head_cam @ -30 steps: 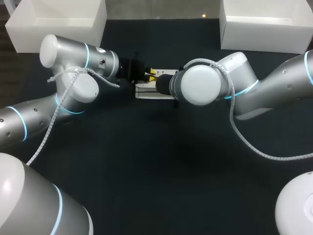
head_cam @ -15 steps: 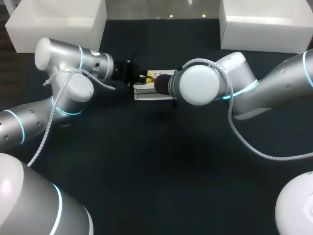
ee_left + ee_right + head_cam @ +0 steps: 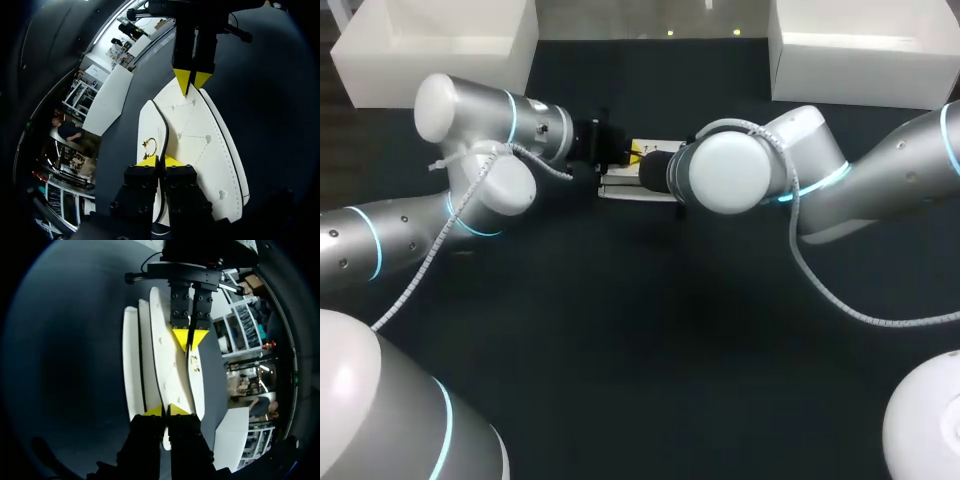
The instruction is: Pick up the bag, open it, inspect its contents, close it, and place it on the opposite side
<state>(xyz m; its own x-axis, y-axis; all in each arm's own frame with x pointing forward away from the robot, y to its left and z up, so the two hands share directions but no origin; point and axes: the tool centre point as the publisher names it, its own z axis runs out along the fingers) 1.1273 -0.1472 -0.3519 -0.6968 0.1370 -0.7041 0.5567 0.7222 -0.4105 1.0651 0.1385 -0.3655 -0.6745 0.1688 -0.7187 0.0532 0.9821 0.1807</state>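
A white quilted bag (image 3: 636, 191) lies on the dark table at mid-back, between my two arms. In the left wrist view my left gripper (image 3: 160, 161) is shut on the thin edge of the bag's (image 3: 200, 145) flap, close to a small gold clasp (image 3: 149, 146). My right gripper (image 3: 192, 82) pinches the bag's opposite end. In the right wrist view my right gripper (image 3: 165, 410) is shut on an upright panel of the bag (image 3: 170, 365), facing my left gripper (image 3: 190, 340). From above, the left gripper (image 3: 620, 155) and the right gripper (image 3: 642, 158) nearly meet over the bag.
A white bin (image 3: 430, 50) stands at the back left of the table and another white bin (image 3: 860, 60) at the back right. The dark tabletop (image 3: 650, 330) stretches toward the front, in front of both arms.
My left arm drew a little to the left and then came back toward the bag, its fingers narrowing on the flap. The right arm and its grip stayed put.
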